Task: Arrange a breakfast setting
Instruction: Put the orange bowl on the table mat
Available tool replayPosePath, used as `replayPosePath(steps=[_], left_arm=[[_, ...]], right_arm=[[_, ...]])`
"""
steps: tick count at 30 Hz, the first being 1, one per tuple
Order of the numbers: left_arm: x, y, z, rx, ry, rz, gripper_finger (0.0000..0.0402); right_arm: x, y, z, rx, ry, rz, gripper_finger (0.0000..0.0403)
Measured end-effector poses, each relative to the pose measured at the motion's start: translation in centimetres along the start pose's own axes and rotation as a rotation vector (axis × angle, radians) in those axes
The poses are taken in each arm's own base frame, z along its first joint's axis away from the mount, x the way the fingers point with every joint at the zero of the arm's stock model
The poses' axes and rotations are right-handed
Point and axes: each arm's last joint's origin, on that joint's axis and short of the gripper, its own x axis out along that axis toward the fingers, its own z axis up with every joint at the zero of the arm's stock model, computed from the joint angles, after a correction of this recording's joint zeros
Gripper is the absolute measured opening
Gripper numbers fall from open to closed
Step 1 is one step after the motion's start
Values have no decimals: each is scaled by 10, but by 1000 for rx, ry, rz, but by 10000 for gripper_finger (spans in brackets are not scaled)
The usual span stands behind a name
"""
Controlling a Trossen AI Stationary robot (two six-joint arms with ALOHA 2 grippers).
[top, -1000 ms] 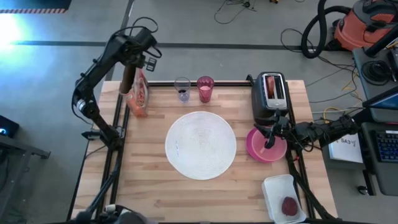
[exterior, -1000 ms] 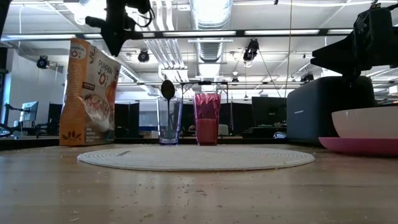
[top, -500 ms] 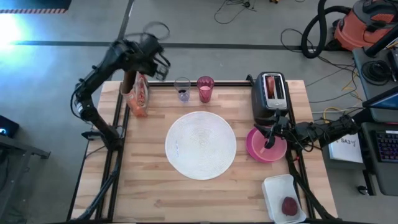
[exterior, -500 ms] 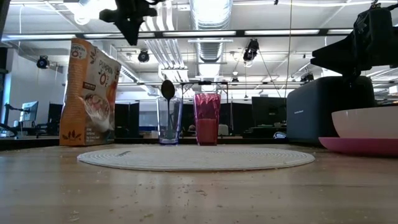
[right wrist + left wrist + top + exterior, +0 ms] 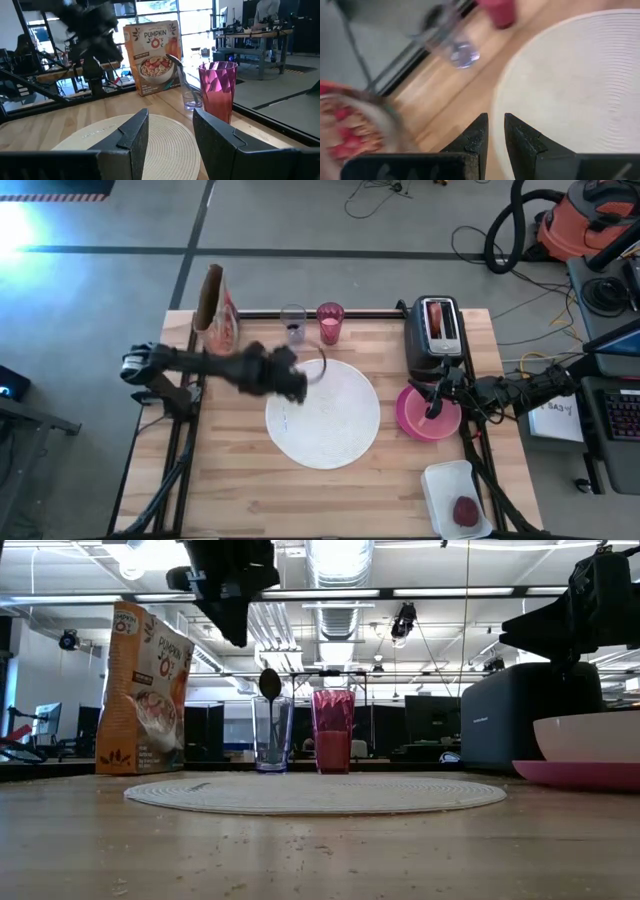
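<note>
The big white round disc [image 5: 322, 415] lies mid-table. My left gripper [image 5: 298, 388] hovers above its left edge, shut and empty [image 5: 495, 120]. At the far edge a clear glass [image 5: 293, 323] holds the blue-handled spoon [image 5: 269, 683], bowl end up, beside the pink tumbler [image 5: 330, 323]. The round toasted bread [image 5: 437, 320] sticks out of the toaster's slot. The translucent pink bowl [image 5: 590, 737] sits on the magenta plate [image 5: 410, 420] at the right. My right gripper [image 5: 432, 405] hangs level above them, open [image 5: 170, 120]. The small dark-red fruit [image 5: 466, 511] lies in a white tray.
A cereal box [image 5: 215, 320] stands at the far left corner. The black toaster [image 5: 437, 340] stands at the far right, just behind the plate. The white tray [image 5: 455, 498] is at the near right corner. Bare wood [image 5: 250, 490] shows near the front edge.
My left gripper has swung from above the cereal box toward the table's middle and near side, sinking and rolling as it went, and now hangs over the disc's left edge. The cereal box has not moved.
</note>
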Motion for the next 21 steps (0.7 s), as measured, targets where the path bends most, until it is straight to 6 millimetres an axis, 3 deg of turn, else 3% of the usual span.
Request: replayPosePath(steps=[3, 8, 14, 18, 21], left_arm=[[-1, -19, -18, -13, -59, -51, 46], [-1, -42, -29, -29, -151, -166, 46], [-6, -75, -45, 278, -253, -473, 46], [-7, -85, -46, 308, -366, -558, 45], [1, -84, -51, 261, -343, -545, 45]], right_arm=[[0, 0, 0, 1, 0, 0, 144], [0, 0, 0, 0, 0, 0, 144], [0, 0, 0, 1, 0, 0, 144], [0, 0, 0, 0, 0, 0, 144], [0, 0, 0, 0, 0, 0, 144]])
